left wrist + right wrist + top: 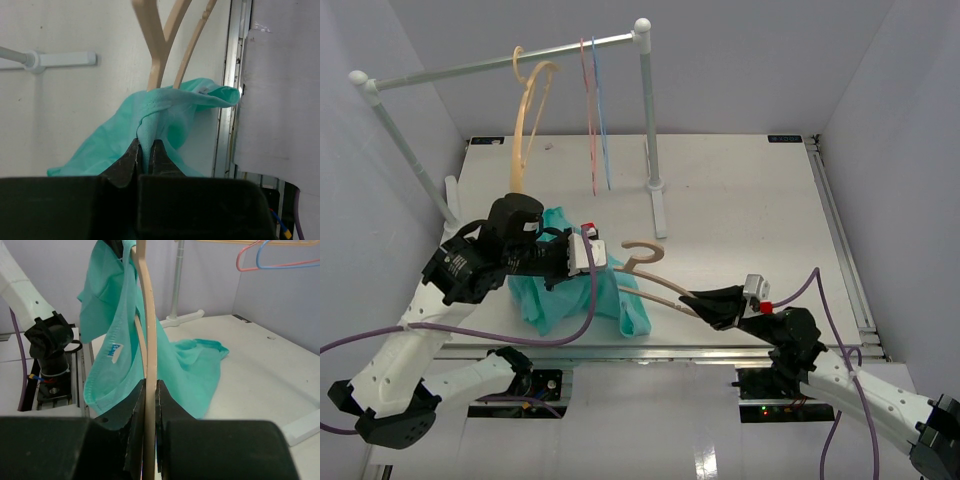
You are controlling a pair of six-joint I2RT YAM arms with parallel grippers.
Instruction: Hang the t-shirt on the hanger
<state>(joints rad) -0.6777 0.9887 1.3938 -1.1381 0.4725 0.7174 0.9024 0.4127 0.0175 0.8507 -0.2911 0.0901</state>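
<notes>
The teal t-shirt [555,295] lies bunched at the table's front left, with part of it lifted. My left gripper [600,262] is shut on a raised fold of the t-shirt [170,112], and cloth shows between the left gripper's [146,150] jaws. The pale hanger [650,272] lies slanted, hook toward the table's middle. One of its long arms runs into my right gripper [694,298]. In the right wrist view that gripper [150,397] is shut on the hanger's [148,315] arm. The t-shirt [125,335] drapes over the arm's far end.
A white rack [647,110] stands at the back, its foot [658,205] on the table. A thicker tan hanger [527,120] and thin pink and blue hangers [597,110] hang from its bar. A metal rail [840,230] runs along the table's right edge.
</notes>
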